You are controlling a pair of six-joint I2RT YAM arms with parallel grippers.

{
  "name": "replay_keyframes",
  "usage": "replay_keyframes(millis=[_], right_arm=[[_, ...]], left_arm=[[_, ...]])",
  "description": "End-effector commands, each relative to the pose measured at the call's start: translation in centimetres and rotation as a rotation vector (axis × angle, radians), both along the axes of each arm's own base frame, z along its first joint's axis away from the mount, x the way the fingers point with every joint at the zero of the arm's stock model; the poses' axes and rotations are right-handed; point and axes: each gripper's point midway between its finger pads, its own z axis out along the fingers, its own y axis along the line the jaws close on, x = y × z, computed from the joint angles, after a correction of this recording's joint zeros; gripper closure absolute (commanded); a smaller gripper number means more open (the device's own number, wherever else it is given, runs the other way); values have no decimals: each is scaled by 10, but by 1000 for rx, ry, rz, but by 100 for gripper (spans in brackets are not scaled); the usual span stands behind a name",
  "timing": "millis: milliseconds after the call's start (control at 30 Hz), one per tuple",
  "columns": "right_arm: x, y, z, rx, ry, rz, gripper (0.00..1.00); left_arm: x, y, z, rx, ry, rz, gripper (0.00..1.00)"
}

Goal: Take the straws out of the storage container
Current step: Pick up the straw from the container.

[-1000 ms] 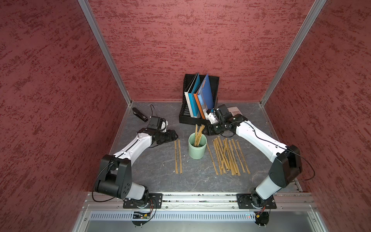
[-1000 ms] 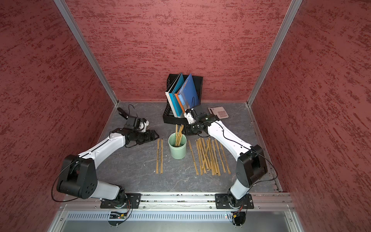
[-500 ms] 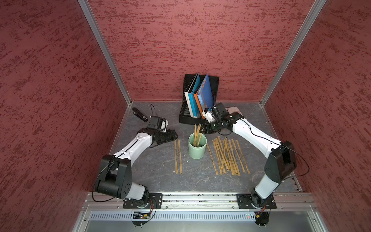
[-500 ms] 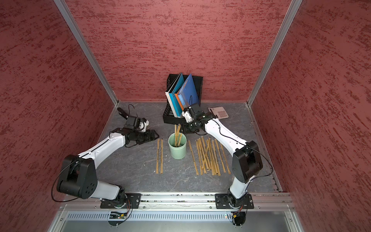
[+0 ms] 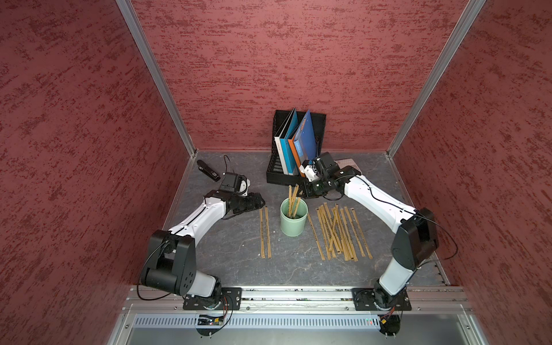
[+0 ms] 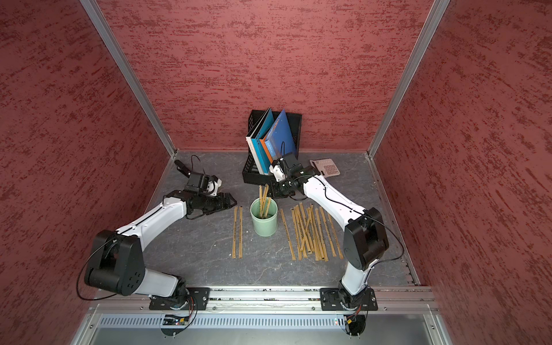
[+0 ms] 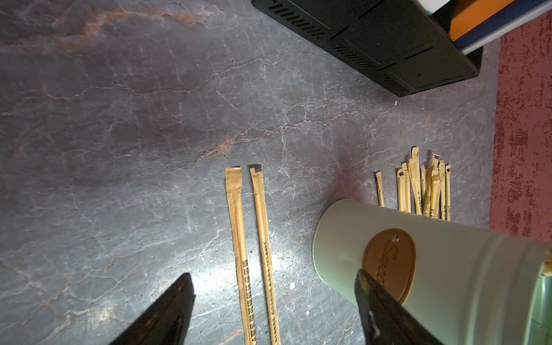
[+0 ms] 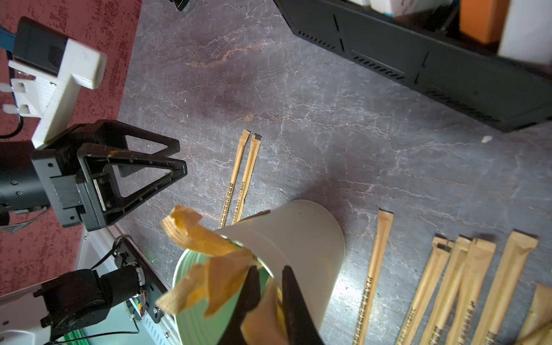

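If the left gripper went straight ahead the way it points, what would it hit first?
Likely the green cup: the open left gripper points at its side. It may first brush the two straws lying between; height unclear.

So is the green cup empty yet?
Not empty: a few straws stand in the upright cup, their tips above its rim.

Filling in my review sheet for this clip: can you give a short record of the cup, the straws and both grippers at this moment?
cup: upright, mid-table
straws in cup: a few, sticking above the rim
straws on table: a pair on the cup's left-arm side; a loose pile on its right-arm side
left gripper: open, beside the pair
right gripper: closed on a straw top at the cup
task: unfinished
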Motion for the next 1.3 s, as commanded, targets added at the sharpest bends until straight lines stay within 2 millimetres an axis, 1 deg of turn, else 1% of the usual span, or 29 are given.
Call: replay_keyframes(millis=[0,133,267,400,533,667,767,867,967,1067,1167,1267], right_arm=[[3,6,16,28,-37,15,91],[-1,4,37,47,-66,23,94],[-9,-2,59,50,-92,28,95],[-20,-11,81,45,-122,26,95],[-31,-26,96,9,-146,19,95],[-39,-37,105,-22,-168,8,95],[-43,-39,103,-28,-157,13,95],[-41,-41,98,-43,-154,6,95],[-39,-44,104,-43,-186,-15,96],[-37,-51,125,-45,-246,-46,96],[-38,-61,153,-56,-309,-73,96],[-43,-69,182,-60,-356,-85,96]], left_arm=[[5,2,6,6,-22,-5,16],[5,1,7,0,-24,-4,15],[6,-1,9,-12,-29,-1,15],[6,-1,9,-16,-31,-1,15],[5,-1,12,-21,-39,-1,15],[5,-1,15,-24,-49,0,15],[4,-2,16,-27,-50,1,15],[4,-2,17,-29,-51,2,15],[3,-1,15,-23,-46,1,15],[4,0,15,-20,-47,4,15],[5,-1,15,-26,-48,4,15],[5,-3,14,-34,-46,4,15]])
